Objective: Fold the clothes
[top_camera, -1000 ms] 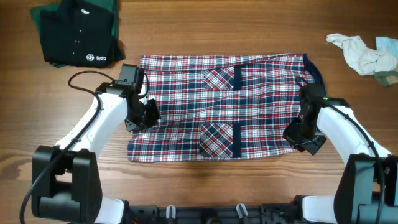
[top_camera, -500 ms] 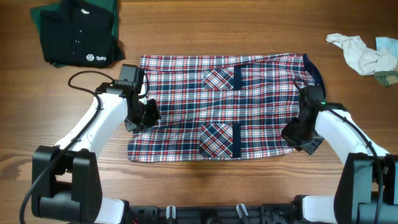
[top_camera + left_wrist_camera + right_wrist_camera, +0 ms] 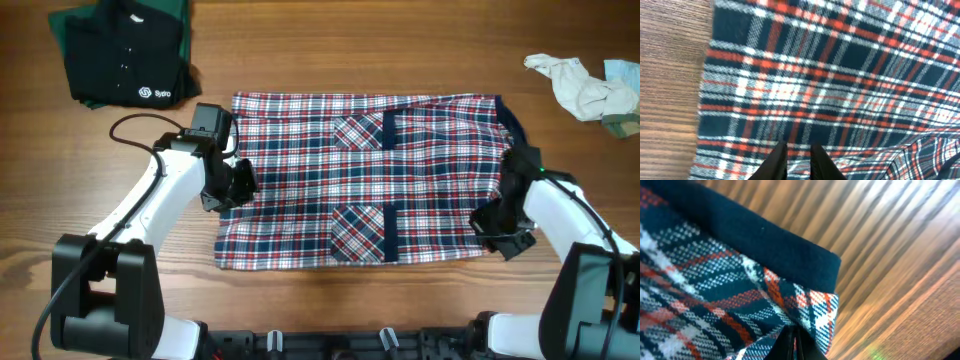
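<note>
A red, white and navy plaid shirt (image 3: 370, 180) lies spread flat in the middle of the wooden table, with two chest pockets and a dark placket showing. My left gripper (image 3: 238, 185) hovers above the shirt's left edge. In the left wrist view its fingers (image 3: 793, 150) are slightly open above the plaid fabric (image 3: 840, 75). My right gripper (image 3: 497, 218) is at the shirt's lower right edge. In the right wrist view its fingers (image 3: 792, 335) are shut on the hem of the plaid fabric (image 3: 715, 280), beside a navy band.
Folded black and dark green clothes (image 3: 125, 50) lie at the back left. A crumpled white cloth (image 3: 580, 85) lies at the back right, with a pale green piece beside it. Bare wood table (image 3: 400, 300) runs along the front.
My right gripper has moved right and toward the front, pulling the shirt's right edge. The whole shirt has shifted a little to the right. My left arm has stayed put.
</note>
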